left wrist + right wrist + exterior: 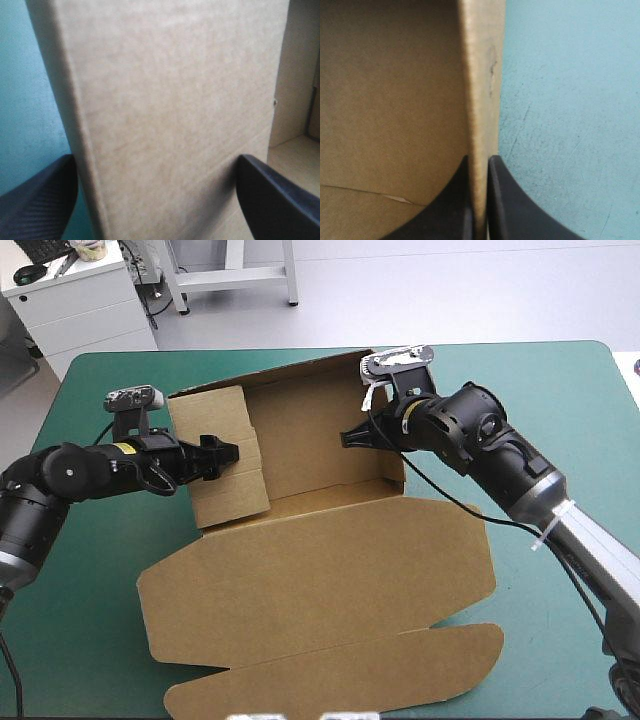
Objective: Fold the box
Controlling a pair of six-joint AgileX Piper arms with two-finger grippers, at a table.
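The brown box [320,580] lies mid-table with its back and side walls raised and its lid flat toward the near edge. My left gripper [228,455] is at the left wall [210,420], which leans inward. In the left wrist view this gripper [155,167] is open, its black fingers [45,200] wide apart with the wall panel [165,100] filling the space between them. My right gripper [355,437] is at the right wall's top edge. Close up, the right gripper [480,162] is shut on that upright wall [482,90], with the box's inside [390,100] to one side.
The teal-green cover [560,420] shows to the right of the box and in front of it at the left [80,640]. The lid's front flap [340,675] reaches close to the table's near edge. A white drawer cabinet [80,300] stands beyond the far left corner.
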